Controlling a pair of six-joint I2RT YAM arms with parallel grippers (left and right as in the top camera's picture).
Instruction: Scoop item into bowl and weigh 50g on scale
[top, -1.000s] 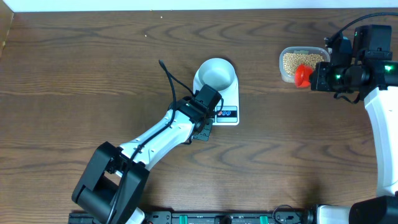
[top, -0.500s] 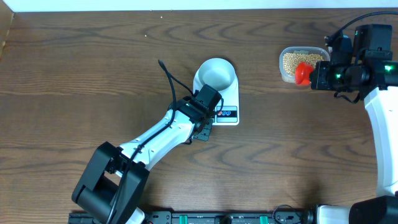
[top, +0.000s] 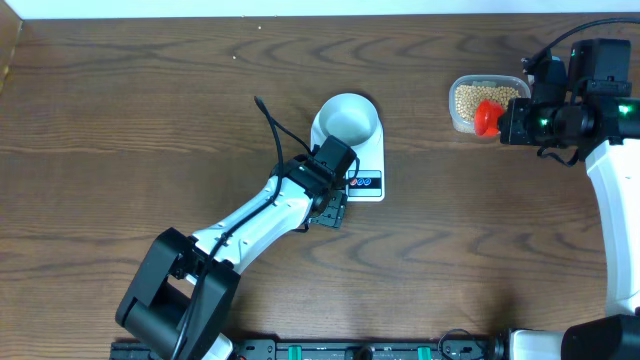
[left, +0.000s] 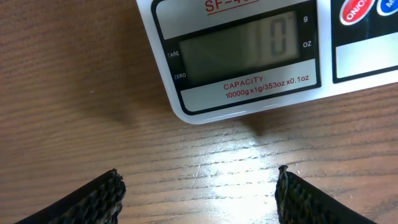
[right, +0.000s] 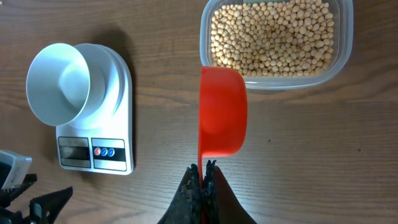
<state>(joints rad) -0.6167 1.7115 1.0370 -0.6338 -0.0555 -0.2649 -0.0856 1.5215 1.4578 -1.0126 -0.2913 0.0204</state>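
Left gripper (left: 199, 180) has spread its jaws wide just off the scale (left: 242, 87)

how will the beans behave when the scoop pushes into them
The beans look small, round and loose, so they'll probably flow aside rather than clump. They seem smooth and hard, so a heaped scoop may shed a few. Any landing on the flat table would likely roll.

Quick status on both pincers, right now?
Left pincer: open, empty.
Right pincer: shut on the red scoop, by its handle.
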